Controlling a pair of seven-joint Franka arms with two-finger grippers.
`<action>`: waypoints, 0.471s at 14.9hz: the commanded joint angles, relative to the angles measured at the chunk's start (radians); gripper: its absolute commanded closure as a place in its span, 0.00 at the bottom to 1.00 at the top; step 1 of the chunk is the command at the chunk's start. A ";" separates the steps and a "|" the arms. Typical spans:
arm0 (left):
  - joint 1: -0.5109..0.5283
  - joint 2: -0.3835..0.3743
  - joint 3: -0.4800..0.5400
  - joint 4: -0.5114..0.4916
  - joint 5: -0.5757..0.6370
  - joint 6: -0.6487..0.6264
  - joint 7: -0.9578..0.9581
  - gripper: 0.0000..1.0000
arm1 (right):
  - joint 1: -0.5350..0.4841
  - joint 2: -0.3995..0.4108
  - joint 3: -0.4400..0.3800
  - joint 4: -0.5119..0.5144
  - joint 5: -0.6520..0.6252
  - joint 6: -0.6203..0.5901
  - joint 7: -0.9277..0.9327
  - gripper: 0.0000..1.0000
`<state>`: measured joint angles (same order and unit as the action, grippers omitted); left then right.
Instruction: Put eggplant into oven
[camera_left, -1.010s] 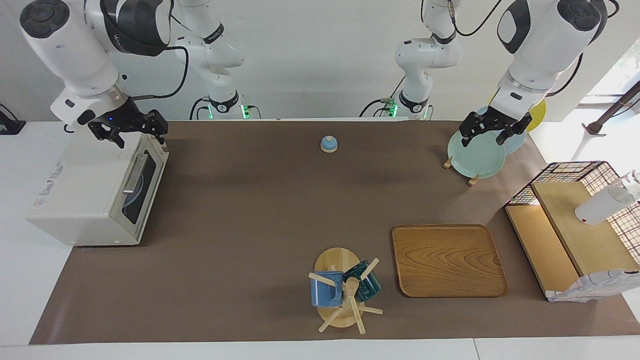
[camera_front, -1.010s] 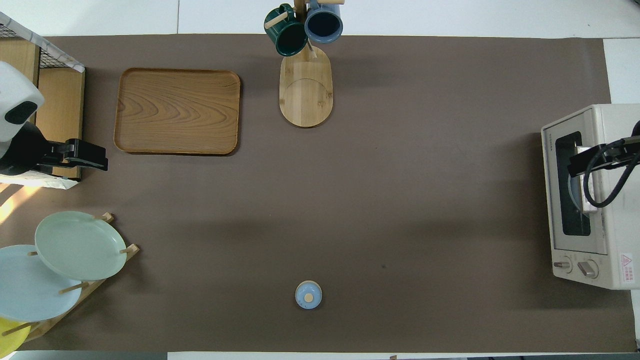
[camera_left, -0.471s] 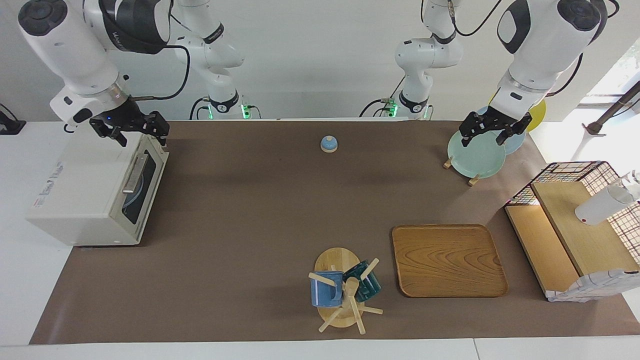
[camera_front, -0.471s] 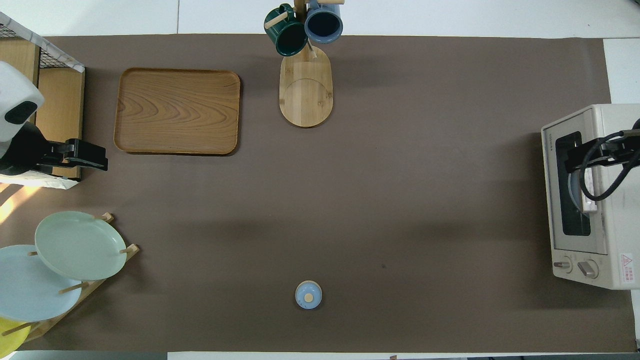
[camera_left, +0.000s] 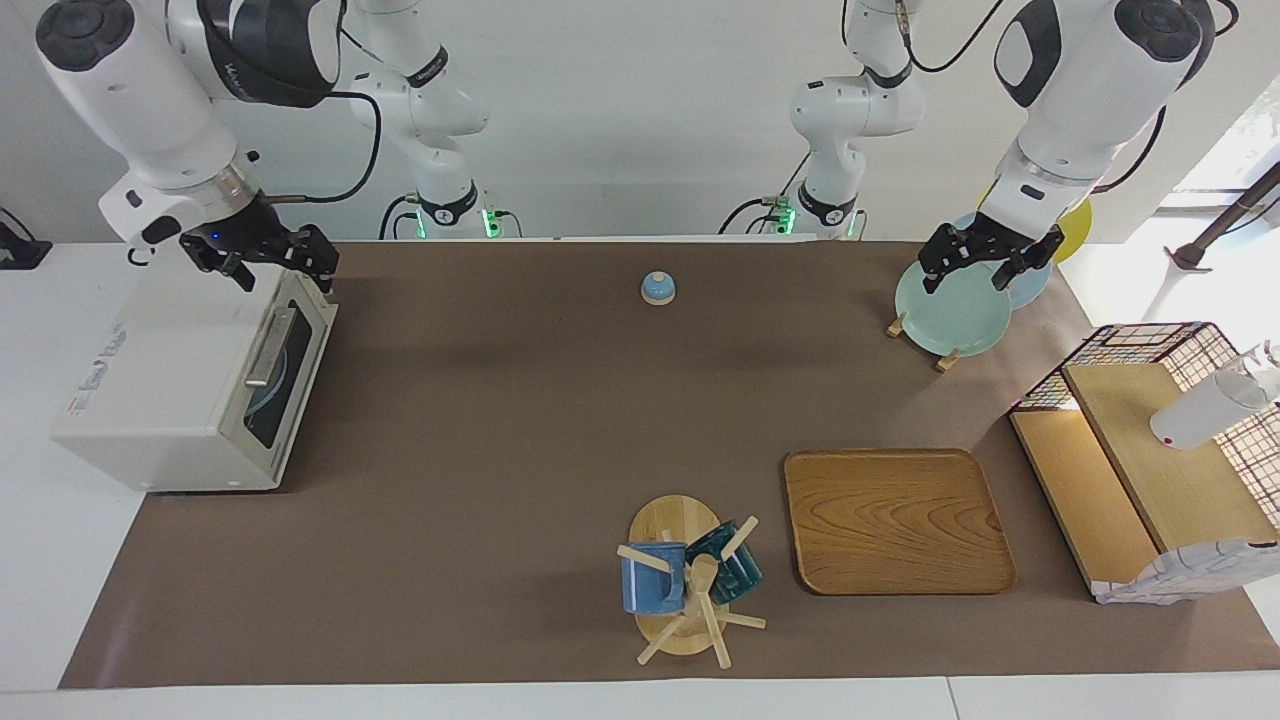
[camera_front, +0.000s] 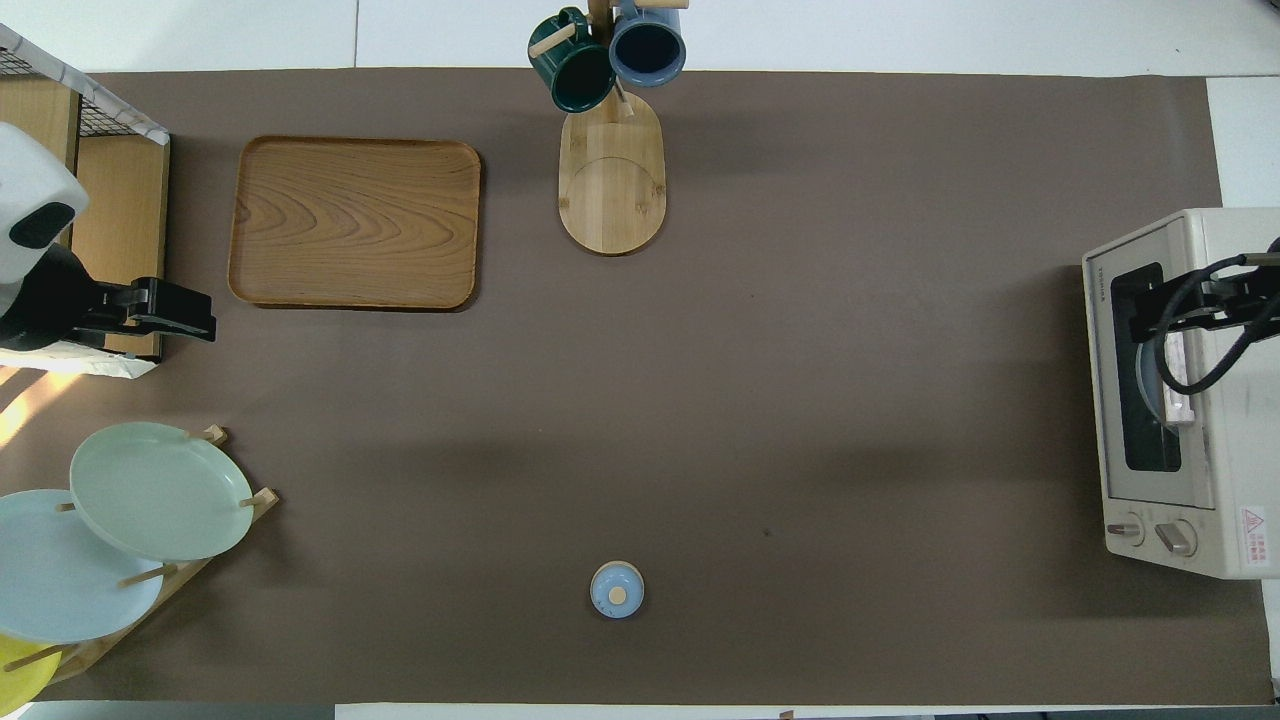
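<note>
Hovering over the top front edge of the oven (camera_left: 170, 380), the right gripper (camera_left: 275, 262) is seen released, nothing grasped. The oven, door closed, is found at three o'clock in the overhead view. The left gripper (camera_left: 985, 265) is seen released over the gap between the green plate (camera_left: 950, 315) and the tray.

Wooden tray (camera_left: 898, 520), lying flat on the brown mat (camera_left: 520, 420). Beside it, mug tree (camera_left: 690, 590) on an oval wooden base, carrying one blue mug (camera_left: 650, 578) and one dark green mug (camera_left: 730, 565). Small blue lid (camera_left: 657, 288) with wooden knob, nearer the robots. Plate rack (camera_front: 150, 560) holding pale green, light blue and yellow plates. Wire-mesh wooden shelf (camera_left: 1150, 460) at the left arm's end.
</note>
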<state>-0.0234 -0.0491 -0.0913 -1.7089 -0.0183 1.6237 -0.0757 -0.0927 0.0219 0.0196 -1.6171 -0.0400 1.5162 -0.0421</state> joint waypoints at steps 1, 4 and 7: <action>0.011 -0.018 -0.005 -0.018 -0.012 -0.002 0.011 0.00 | 0.002 -0.008 -0.003 0.006 0.026 -0.004 0.014 0.00; 0.011 -0.018 -0.005 -0.018 -0.012 -0.002 0.011 0.00 | 0.002 -0.014 -0.003 -0.006 0.026 -0.007 0.014 0.00; 0.011 -0.018 -0.005 -0.018 -0.012 -0.001 0.011 0.00 | 0.002 -0.014 -0.003 -0.006 0.026 -0.005 0.014 0.00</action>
<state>-0.0234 -0.0491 -0.0913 -1.7089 -0.0183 1.6237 -0.0757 -0.0926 0.0208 0.0198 -1.6165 -0.0400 1.5162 -0.0420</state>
